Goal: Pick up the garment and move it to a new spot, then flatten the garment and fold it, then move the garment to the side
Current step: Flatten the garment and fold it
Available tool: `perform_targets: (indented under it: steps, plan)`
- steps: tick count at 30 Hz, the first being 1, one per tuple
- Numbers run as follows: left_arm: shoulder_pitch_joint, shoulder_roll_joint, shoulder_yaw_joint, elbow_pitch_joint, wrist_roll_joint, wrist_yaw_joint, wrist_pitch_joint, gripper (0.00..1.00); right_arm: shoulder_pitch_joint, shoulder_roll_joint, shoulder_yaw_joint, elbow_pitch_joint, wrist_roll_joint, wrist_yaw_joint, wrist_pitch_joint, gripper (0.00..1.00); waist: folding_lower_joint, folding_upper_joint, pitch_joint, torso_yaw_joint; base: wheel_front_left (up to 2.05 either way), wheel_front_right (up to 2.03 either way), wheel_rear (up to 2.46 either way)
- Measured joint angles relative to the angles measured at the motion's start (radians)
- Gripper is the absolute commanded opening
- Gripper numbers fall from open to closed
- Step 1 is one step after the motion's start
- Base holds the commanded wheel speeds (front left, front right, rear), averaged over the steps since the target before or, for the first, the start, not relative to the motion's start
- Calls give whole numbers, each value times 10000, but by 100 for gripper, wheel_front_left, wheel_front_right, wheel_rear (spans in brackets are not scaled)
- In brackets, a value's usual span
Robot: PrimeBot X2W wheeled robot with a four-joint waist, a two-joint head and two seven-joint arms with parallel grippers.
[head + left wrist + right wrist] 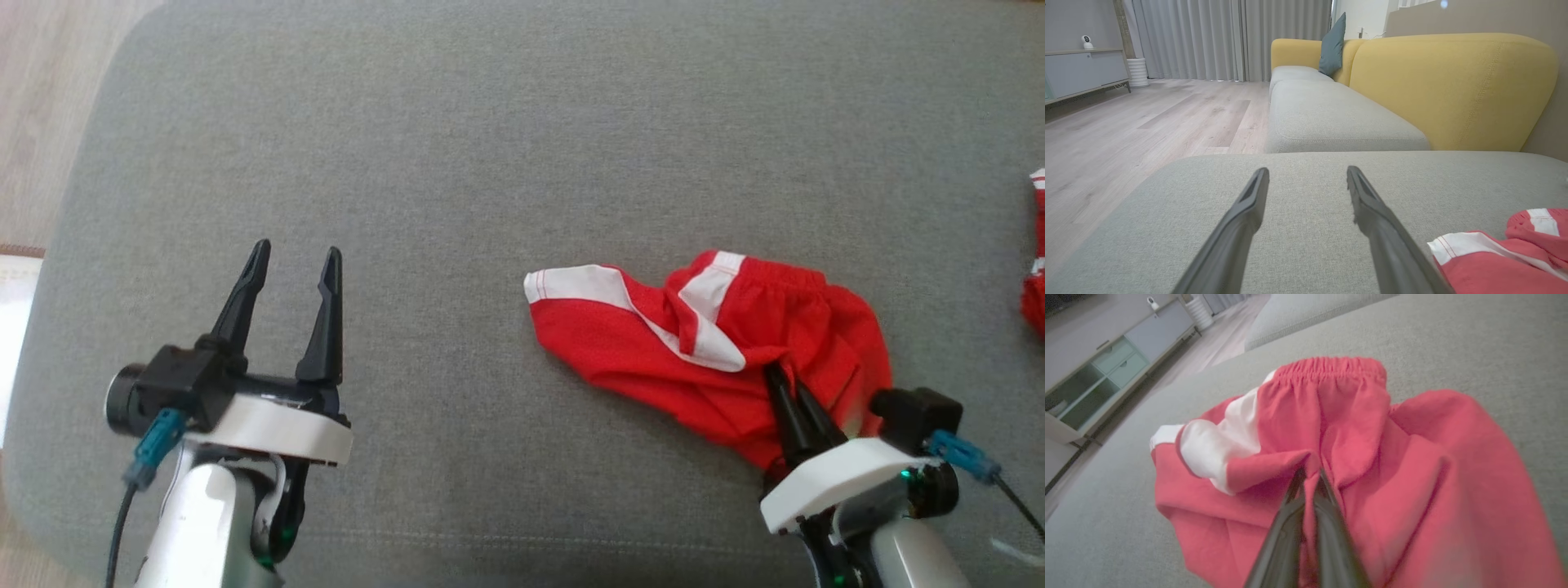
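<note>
The garment is a pair of red shorts with white side panels and an elastic waistband, lying crumpled on the grey cushion right of centre. My right gripper is shut on a fold of its red cloth near the lower right part. In the right wrist view the garment bunches up around the right gripper, with cloth pinched between the fingers. My left gripper hovers open over bare cushion at the lower left, well left of the garment. The left wrist view shows the left gripper wide apart and the garment at lower right.
Another red and white piece of cloth lies at the cushion's right edge. Wooden floor runs past the cushion's left edge. A yellow sofa back and a second grey seat lie beyond. A low cabinet stands across the floor.
</note>
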Motion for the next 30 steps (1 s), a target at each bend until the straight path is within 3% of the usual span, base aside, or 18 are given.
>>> perform_targets:
  steps: [1, 2, 6, 10, 16, 30]
  plan:
    - [5, 2, 2, 2, 21, 0, 0, 100, 13, 6, 42, -42, 73, 0, -178, 91, 0, 0, -14, -27, 0, 0, 0]
    - [7, 2, 2, 8, 38, 0, 0, 100, 24, 8, 92, -132, 128, 0, -376, 100, 0, 0, -28, -52, 0, 0, 0]
    - [20, 6, 6, 21, 44, 0, 0, 100, 16, 15, 161, -612, -88, 0, -938, 100, 0, 0, -59, -109, 0, 0, 0]
    - [39, 10, 12, 35, 125, 4, 0, 100, -60, 15, 151, -1524, -1055, 0, -1289, 100, 0, 0, -123, -141, 0, 0, 0]
    - [283, 29, 59, -10, 146, 79, 0, 100, -109, -27, -274, -2560, -1655, 0, -1014, 100, 0, 0, -292, -191, 0, 0, 0]
    - [463, 54, 50, -71, 217, 178, 0, 100, -65, -50, -817, -2727, -1806, 0, -658, 100, 0, 0, -343, -243, 0, 0, 0]
